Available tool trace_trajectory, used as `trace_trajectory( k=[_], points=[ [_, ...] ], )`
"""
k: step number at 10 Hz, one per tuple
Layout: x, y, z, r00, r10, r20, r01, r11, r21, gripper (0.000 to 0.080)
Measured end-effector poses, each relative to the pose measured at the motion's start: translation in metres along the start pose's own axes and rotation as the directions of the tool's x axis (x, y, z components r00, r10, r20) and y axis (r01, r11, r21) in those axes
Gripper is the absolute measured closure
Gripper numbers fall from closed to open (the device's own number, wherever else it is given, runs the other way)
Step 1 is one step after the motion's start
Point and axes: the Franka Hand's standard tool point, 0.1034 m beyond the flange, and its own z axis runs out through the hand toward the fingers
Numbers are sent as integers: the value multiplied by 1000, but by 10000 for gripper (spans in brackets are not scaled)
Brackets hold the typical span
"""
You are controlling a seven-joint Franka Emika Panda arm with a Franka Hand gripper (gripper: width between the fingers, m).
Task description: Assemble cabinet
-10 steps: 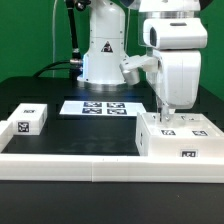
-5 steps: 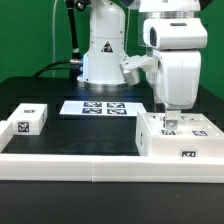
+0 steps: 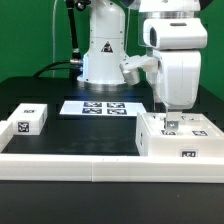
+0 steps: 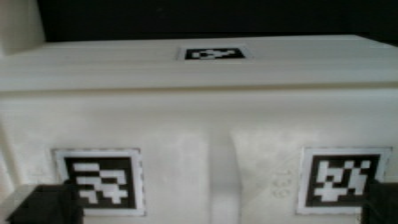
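Hand (image 3: 170, 123) down at cabinet (image 3: 150, 140) top; gripper open, holding nothing.
Cabinet: closed white box, black-and-white tags, resting on table (image 3: 90, 130).

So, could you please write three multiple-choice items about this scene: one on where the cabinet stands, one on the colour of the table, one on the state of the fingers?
1. In the exterior view the cabinet stands:
A. at the right
B. at the left
C. in the middle, far back

2. The table is:
A. white
B. black
C. brown

3. The fingers are:
A. pressed together
B. out of both views
C. apart, at the cabinet

Key:
1 A, it fills the exterior view's right foreground.
2 B, the bare surface is black.
3 C, the wrist view shows one finger at each side, with the cabinet between.
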Motion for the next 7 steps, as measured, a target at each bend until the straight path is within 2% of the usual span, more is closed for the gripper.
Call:
trace_trajectory(
  k=[2,3,4,7],
  points=[
    [0,-16,-10,994,107,-4,-107,994,-32,2],
    [2,-25,-11,987,163,-9,-164,986,-40,2],
    [3,-30,-10,985,170,-8,-170,985,-36,2],
    [2,-30,-9,978,207,-9,-207,978,-34,2]
  ],
)
